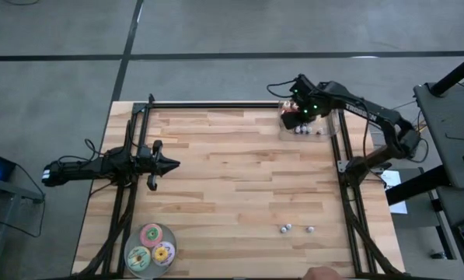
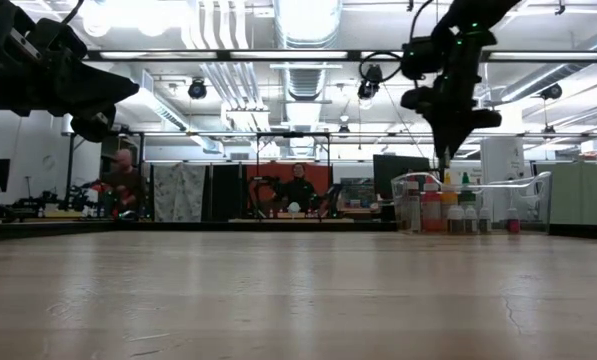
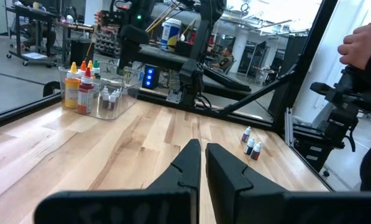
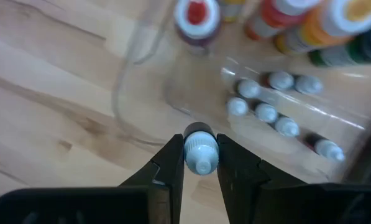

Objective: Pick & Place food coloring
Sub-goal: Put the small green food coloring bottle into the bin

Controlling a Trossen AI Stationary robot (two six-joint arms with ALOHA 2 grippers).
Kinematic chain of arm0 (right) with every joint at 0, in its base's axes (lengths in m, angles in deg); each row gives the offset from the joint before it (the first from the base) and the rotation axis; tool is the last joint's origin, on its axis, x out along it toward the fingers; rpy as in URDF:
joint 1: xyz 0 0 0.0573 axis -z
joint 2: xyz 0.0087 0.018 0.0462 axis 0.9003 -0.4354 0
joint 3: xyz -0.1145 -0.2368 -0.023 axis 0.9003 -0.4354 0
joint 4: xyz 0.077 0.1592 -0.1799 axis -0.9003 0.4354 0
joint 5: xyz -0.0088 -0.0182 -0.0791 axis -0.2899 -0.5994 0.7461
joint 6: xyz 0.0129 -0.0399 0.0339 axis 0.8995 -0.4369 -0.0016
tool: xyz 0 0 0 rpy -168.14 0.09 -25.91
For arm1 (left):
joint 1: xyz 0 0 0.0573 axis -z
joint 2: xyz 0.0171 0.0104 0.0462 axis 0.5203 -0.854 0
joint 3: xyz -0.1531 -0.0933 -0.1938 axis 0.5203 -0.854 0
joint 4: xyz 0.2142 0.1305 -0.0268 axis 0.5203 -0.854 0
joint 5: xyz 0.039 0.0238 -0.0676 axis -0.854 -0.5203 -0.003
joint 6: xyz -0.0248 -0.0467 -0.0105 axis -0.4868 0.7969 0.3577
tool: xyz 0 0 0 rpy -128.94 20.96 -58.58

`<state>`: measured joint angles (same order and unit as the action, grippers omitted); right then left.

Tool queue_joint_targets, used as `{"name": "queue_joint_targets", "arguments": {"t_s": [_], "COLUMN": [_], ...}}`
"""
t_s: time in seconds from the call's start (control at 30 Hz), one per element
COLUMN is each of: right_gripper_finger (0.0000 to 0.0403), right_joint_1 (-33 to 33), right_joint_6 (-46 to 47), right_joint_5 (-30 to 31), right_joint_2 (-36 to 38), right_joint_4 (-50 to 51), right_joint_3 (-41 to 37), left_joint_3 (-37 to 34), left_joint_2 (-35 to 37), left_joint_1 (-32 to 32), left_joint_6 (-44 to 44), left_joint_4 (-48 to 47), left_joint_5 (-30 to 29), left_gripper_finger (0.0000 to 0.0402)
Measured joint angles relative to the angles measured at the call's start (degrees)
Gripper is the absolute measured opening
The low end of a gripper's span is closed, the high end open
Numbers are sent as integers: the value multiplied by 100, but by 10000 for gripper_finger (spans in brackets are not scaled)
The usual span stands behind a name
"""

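- Currently hovering over the clear bin (image 1: 329,128) at the far right corner of the table (image 1: 232,187): right gripper (image 4: 201,155), jaws pinching one tiny food coloring bottle (image 4: 201,151) by its pale cap, just at the bin's near wall.
- Already lying inside that bin: several more tiny pale-capped bottles (image 4: 266,112), beside taller dropper bottles (image 2: 448,208) with red, orange and green tips standing upright.
- Waiting loose on the table toward the near right edge, well apart from the bin: three small bottles (image 1: 295,229), shown standing close together in the left wrist view (image 3: 251,144).
- Idling above the left side of the table: left gripper (image 3: 201,163), jaws pressed nearly together, holding nothing.
- Sitting near the front left corner, untouched: three flat discs (image 1: 151,247).
- Showing at the table's near edge, right of centre: a person's hand (image 3: 362,46).
- Judging the handling: very light, rigid plastic, smooth and round, so likely to twist or squirt out of a loose pinch and to roll once tipped.
- Judging the best hold: squarely across the cap or neck from above, centred between the fingers, with gentle pressure.
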<state>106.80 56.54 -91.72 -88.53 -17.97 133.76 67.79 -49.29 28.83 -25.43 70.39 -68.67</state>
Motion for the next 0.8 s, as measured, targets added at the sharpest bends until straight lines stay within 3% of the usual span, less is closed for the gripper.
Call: {"name": "queue_joint_targets", "arguments": {"t_s": [0.33, 0.8], "right_gripper_finger": [71, 70], "right_joint_1": [449, 707], "right_joint_6": [174, 669], "right_joint_5": [66, 983], "right_joint_2": [758, 1232], "right_joint_4": [0, -267], "right_joint_3": [-803, -1521], "left_joint_3": [-2, -1], "left_joint_2": [0, 0], "left_joint_1": [0, 0], "left_joint_6": [0, 0], "left_joint_4": [0, 0], "left_joint_5": [-1, 1], "left_gripper_finger": [0, 0]}}
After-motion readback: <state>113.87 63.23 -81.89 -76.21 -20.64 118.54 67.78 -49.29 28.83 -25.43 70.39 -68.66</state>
